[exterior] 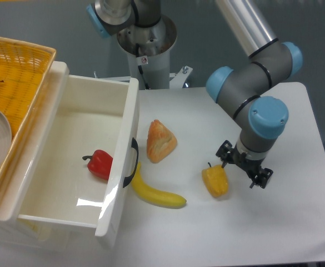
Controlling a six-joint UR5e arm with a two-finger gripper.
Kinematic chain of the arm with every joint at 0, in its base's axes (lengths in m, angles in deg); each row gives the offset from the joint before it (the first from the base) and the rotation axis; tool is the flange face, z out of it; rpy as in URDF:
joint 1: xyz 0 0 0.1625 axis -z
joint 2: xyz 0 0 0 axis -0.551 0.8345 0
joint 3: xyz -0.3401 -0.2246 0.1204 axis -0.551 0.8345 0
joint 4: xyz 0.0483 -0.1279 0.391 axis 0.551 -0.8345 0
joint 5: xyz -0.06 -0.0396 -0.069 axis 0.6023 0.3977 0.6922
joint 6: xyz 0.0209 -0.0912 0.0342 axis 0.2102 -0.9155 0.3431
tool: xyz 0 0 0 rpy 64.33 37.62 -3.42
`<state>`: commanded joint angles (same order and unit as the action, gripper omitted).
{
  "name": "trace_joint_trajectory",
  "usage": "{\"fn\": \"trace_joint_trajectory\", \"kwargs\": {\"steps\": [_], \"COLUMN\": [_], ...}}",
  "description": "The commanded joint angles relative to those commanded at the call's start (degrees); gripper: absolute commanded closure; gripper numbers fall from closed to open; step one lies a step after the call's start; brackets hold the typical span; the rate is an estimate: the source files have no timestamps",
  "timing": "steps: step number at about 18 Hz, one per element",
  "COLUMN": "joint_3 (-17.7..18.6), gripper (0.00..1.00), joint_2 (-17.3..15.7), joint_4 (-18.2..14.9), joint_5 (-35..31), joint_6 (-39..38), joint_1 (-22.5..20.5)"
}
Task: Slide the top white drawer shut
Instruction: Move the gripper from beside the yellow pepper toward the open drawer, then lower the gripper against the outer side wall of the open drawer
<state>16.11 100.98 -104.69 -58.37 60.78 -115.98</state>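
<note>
I am seeing nothing of the job done yet. At nine o'clock the yellow wicker basket (18, 72) is sitting on the cabinet top. Beside it the glossy white plastic top drawer (68, 167) is standing pulled fully out, holding one red bell pepper (100, 164). At three o'clock my two-finger gripper (244, 170) is hanging well apart from the curved black handle (132, 162), gripping nothing; how wide it is I cannot tell.

white table (273, 222), banana (156, 193), pastry (161, 141), yellow pepper (215, 181)
</note>
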Motion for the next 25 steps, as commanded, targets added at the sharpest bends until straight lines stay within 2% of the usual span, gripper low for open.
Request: {"fn": "trace_joint_trajectory", "kwargs": {"steps": [2, 4, 6, 8, 12, 14, 17, 20, 25], "joint_3": [1.0, 1.0, 1.6, 2.0, 1.9, 1.9, 1.9, 1.1, 0.9], "gripper": [0.0, 0.0, 0.06, 0.25, 0.72, 0.83, 0.89, 0.89, 0.89], "joint_2": [-2.4, -3.3, -3.4, -3.6, -3.6, -3.7, -5.2, -5.4, -6.2], "joint_4": [-1.3, -1.7, -1.9, -3.5, -9.7, -11.3, -13.4, -13.4, -13.3], "joint_5": [1.4, 4.9, 8.5, 10.5, 14.1, 17.0, 19.5, 20.9, 25.4], "joint_6": [-5.4, -11.8, -16.8, -19.0, -21.6, -21.7, -22.9, -26.9, -27.5], "joint_1": [1.1, 1.7, 1.9, 1.9, 1.8, 1.8, 2.9, 4.3, 5.0]}}
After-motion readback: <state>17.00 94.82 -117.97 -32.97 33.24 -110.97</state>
